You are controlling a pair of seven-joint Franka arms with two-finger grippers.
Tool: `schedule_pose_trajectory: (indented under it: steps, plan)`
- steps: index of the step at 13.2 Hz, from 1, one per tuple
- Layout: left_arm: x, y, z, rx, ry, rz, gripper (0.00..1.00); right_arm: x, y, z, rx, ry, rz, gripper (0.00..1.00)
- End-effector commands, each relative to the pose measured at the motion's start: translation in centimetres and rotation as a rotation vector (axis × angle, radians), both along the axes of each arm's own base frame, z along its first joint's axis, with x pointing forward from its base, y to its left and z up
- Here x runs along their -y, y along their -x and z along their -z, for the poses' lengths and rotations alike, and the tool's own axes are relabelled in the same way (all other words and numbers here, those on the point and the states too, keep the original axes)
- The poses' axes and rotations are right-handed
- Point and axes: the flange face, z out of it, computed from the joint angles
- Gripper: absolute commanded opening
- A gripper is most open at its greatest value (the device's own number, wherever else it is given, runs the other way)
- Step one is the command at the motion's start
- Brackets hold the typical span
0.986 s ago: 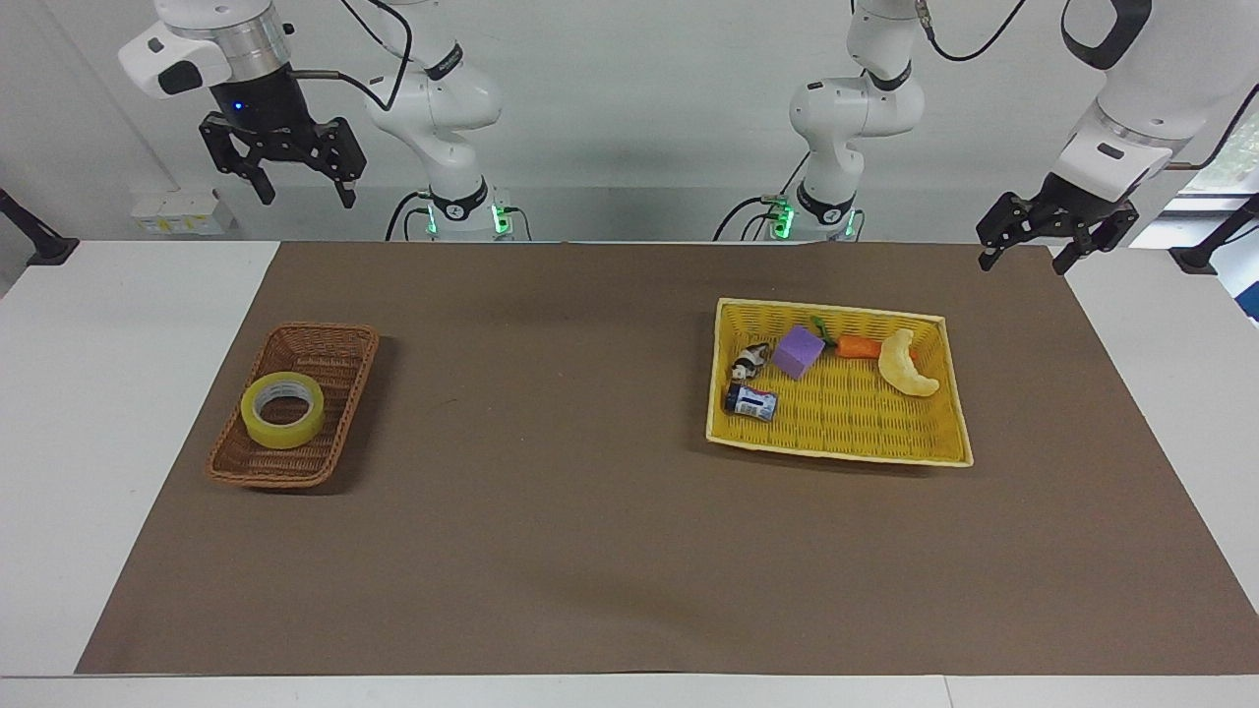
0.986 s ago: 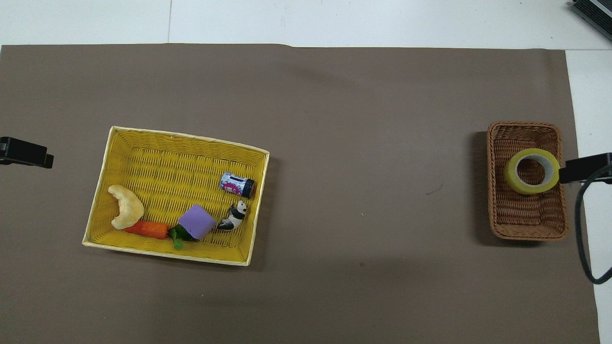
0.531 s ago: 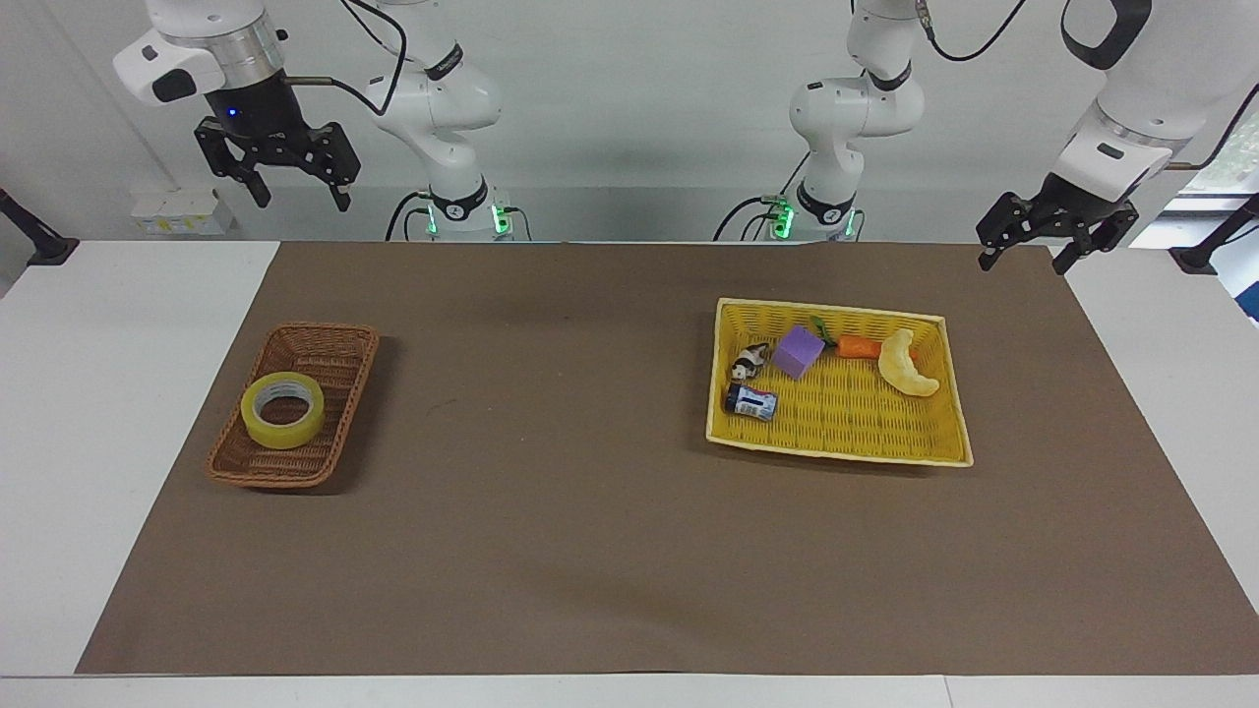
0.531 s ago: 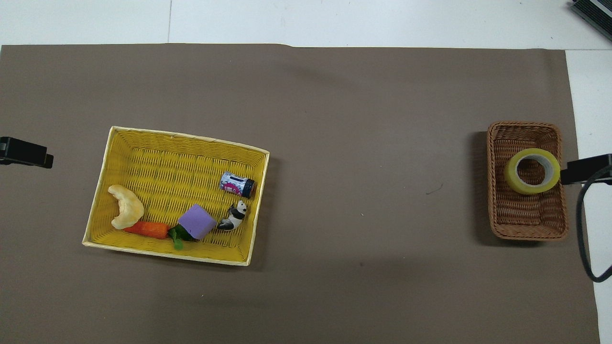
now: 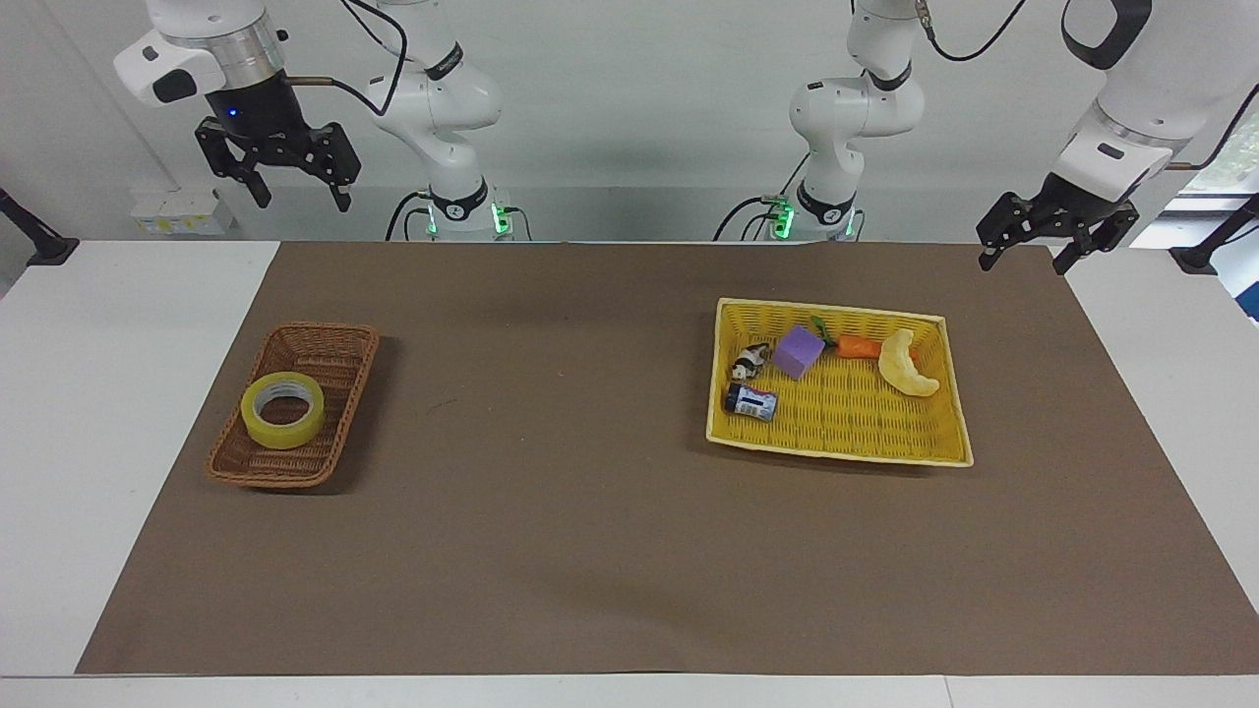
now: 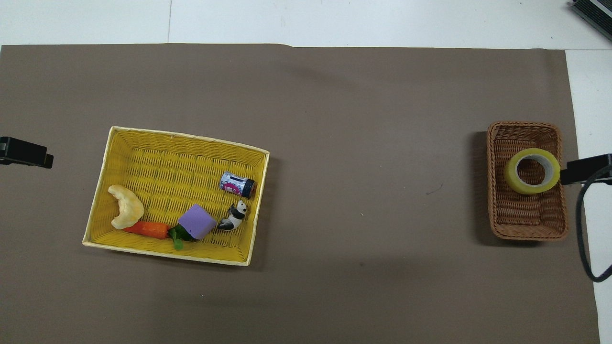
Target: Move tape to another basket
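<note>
The tape (image 5: 283,410), a yellow roll, lies flat in the small brown wicker basket (image 5: 258,478) at the right arm's end of the table. From overhead, the tape (image 6: 531,170) sits in the half of the basket (image 6: 526,234) farther from the robots. My right gripper (image 5: 300,200) hangs open and empty, high up at the right arm's end of the table, well clear of the basket. One of its fingers (image 6: 585,168) shows just beside the tape overhead. My left gripper (image 5: 1023,264) hangs open and empty over the middle of the mat's edge at the left arm's end.
A larger yellow woven basket (image 5: 836,453) toward the left arm's end holds a crescent toy (image 5: 905,366), a carrot (image 5: 860,346), a purple block (image 5: 798,352), a panda figure (image 5: 749,362) and a small can (image 5: 751,401). A brown mat (image 5: 551,511) covers the table.
My right gripper has shifted very slightly down at the right arm's end of the table. The tape, both baskets and the left gripper have not moved.
</note>
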Motion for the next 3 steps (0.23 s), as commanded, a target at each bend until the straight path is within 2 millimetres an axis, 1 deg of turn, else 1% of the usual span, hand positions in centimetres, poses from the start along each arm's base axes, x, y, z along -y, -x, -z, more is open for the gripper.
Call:
schedule_pose_trajectory:
  steps: [1, 3]
  plan:
    - [-0.22, 0.25, -0.54, -0.001, -0.019, 0.013, 1.00, 0.16, 0.62, 0.01, 0.009, -0.022, -0.015, 1.00]
    - [-0.22, 0.25, -0.54, -0.001, -0.019, 0.013, 1.00, 0.16, 0.62, 0.01, 0.009, -0.022, -0.015, 1.00]
